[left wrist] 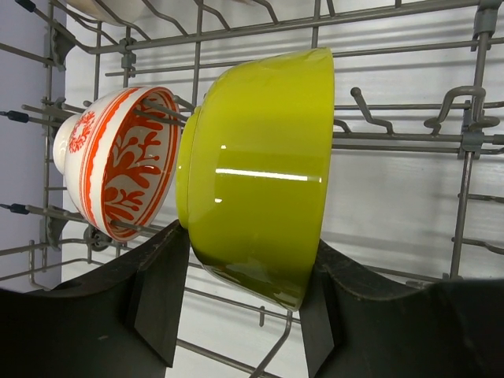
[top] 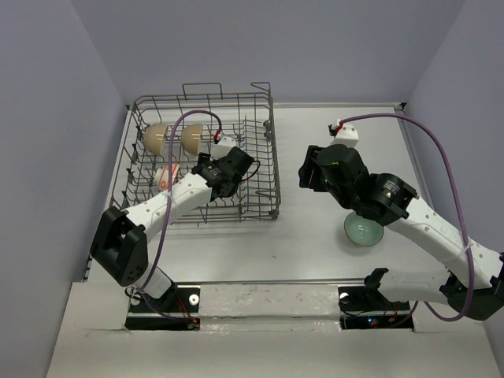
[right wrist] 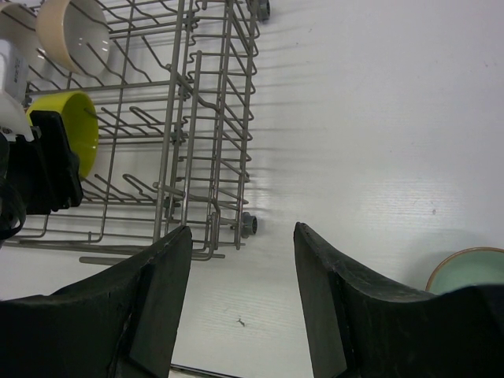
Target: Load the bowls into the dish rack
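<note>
My left gripper (left wrist: 240,307) reaches into the dish rack (top: 260,102) and is shut on the bright yellow-green bowl (left wrist: 260,173), one finger on each side of its wall. That bowl stands on edge among the tines, right beside the orange-red-and-white patterned bowl (left wrist: 126,161). Two cream-white bowls (top: 156,138) (top: 191,138) stand on edge at the rack's far left. A pale celadon bowl (top: 364,231) sits on the table to the right, partly under my right arm. Above the table, right of the rack, my right gripper (right wrist: 242,291) hangs open with nothing in it.
The rack's near right corner and small foot (right wrist: 250,224) lie just left of my right fingers. White table (right wrist: 378,118) stretches between rack and celadon bowl (right wrist: 472,268). Purple cables loop over both arms. Grey walls enclose the table.
</note>
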Motion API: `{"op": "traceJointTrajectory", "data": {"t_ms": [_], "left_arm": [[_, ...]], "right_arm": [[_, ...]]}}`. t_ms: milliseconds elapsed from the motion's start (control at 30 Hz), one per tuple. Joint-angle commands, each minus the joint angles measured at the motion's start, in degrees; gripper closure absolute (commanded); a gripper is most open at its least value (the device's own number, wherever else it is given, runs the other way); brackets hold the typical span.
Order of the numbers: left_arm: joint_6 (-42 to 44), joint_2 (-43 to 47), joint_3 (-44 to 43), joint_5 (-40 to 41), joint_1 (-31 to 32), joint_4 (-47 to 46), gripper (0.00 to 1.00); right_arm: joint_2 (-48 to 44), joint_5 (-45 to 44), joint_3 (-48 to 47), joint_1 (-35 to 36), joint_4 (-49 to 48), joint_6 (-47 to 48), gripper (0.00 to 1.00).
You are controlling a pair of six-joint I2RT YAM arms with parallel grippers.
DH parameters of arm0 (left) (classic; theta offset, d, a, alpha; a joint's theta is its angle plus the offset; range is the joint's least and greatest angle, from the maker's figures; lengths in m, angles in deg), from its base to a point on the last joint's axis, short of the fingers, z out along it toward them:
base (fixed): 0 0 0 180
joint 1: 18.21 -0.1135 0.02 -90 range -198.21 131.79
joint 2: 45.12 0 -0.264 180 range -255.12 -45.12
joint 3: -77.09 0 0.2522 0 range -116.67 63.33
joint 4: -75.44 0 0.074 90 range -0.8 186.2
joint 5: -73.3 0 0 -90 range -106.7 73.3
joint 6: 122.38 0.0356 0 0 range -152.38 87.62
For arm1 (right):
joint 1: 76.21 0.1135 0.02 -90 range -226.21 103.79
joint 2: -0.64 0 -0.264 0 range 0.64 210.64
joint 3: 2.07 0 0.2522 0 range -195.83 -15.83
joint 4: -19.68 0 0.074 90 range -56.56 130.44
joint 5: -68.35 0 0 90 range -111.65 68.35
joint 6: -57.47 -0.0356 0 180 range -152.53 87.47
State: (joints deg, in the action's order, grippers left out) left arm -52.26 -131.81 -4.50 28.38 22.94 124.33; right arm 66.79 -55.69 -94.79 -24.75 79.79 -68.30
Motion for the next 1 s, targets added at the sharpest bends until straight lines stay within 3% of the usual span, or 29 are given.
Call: {"op": "traceJointTrajectory", "data": {"t_ms": [0,300,967], "left_arm": [[-0.4,0.9,1.4,-4.0,-0.4,-3.9,0.45],[-1.0,0.8,3.2,-7.5,-0.4,-5.6,0.52],[-1.7,0.6,5.3,-10.5,-0.5,-7.1,0.54]], "right_arm": [[0.2,-0.3,-2.4,0.1,-0.5,0.3,0.4],[0.3,-0.2,-2.2,0.1,-0.5,0.6,0.4],[1.0,-0.1,-2.2,0.1,-0.6,1.1,0.4]]}}
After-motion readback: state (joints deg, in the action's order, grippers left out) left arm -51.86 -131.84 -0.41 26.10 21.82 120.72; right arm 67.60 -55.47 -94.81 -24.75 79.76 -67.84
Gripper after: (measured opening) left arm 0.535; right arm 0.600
